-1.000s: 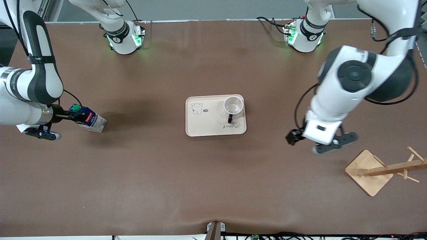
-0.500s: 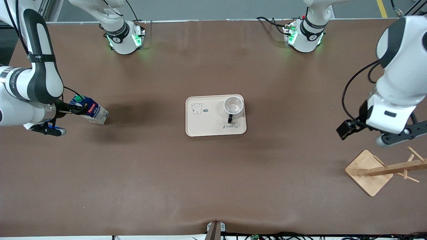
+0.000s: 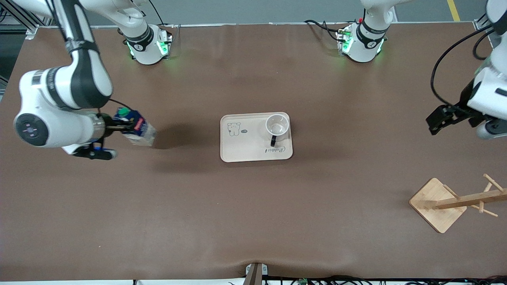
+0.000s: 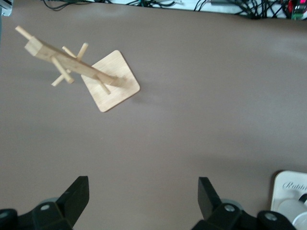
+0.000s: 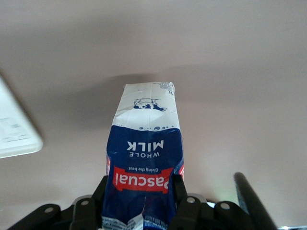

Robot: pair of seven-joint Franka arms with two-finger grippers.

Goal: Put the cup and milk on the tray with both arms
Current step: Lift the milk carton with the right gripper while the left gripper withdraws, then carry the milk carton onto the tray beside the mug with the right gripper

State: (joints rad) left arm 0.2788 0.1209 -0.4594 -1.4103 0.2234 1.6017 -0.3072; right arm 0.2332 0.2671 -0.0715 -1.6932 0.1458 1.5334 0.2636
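Right pincer (image 3: 119,126) at frame left, over the counter (image 3: 253,221), pinching the milk (image 3: 135,127) between its fingers; carton tilted, cap uppermost, pale bottom slanting toward the tray (image 3: 245,148) at frame centre. On the tray, the cup (image 3: 277,125) upright. Left pincer (image 4: 143,201) spread, at frame right edge.

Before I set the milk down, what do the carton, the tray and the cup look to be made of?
Milk: printed coated paperboard with folded creases, held in the right gripper. Tray: cream, matte and smooth with a moulded rim, probably plastic. Cup: glossy white, ceramic or hard plastic; the look leaves that open.
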